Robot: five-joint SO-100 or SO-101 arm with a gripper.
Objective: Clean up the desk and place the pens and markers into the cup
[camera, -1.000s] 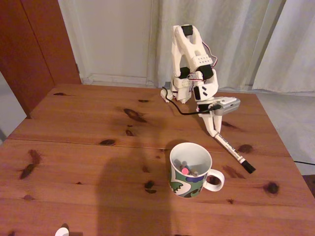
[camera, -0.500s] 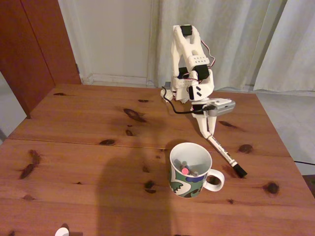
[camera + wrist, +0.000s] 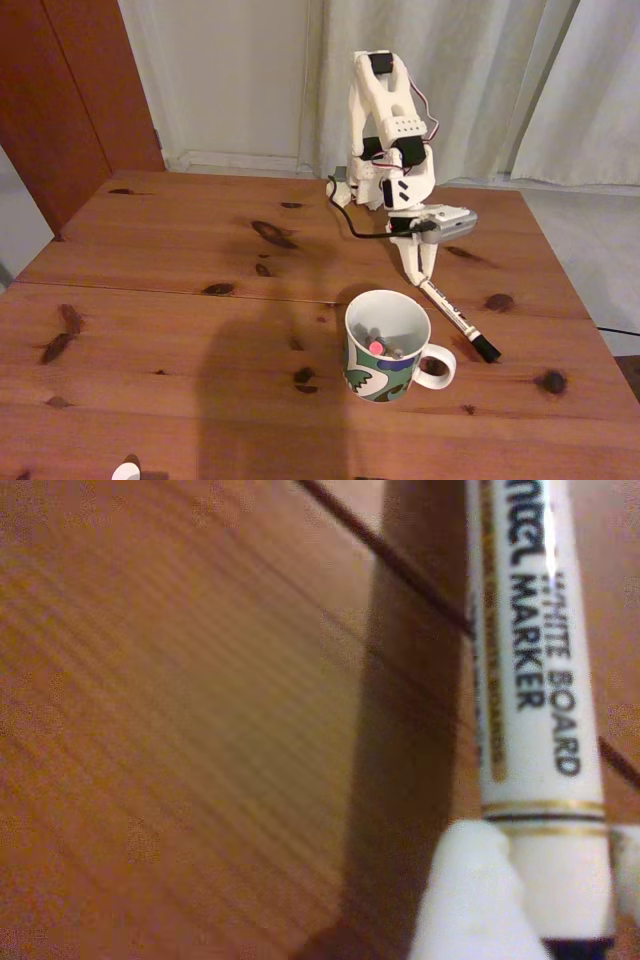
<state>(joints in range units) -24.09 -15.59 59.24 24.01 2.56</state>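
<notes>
- Fixed view, centre right: a white plastic robot arm stands at the far edge of a large reddish-brown pine wood desk (image 3: pixel 150 330) with dark knots and a seam across it.
- Its two-finger gripper (image 3: pixel 420 280) points down and is clenched on the tail end of a white-barrelled whiteboard marker with a black cap (image 3: pixel 458 320), which slants toward the lower right of the frame with the cap lowest; whether the cap touches the wood I cannot tell.
- Wrist view, right side of the frame: the same marker's white barrel (image 3: pixel 530 680) with black print runs up from between the white fingers (image 3: pixel 465 900) at the bottom edge, over blurred wood grain.
- Just left of the marker, lower centre of the fixed view, sits a white ceramic mug with a handle and a green, white and blue pattern (image 3: pixel 385 345); a pink-ended stick and other pens stand inside.
- Judged step: carrying this marker to the mug. The next move likely keeps it low over the table, swinging its cap left toward the mug's handle.
- Behind the desk: pale curtains, a white wall, a dark red-brown door at upper left.
</notes>
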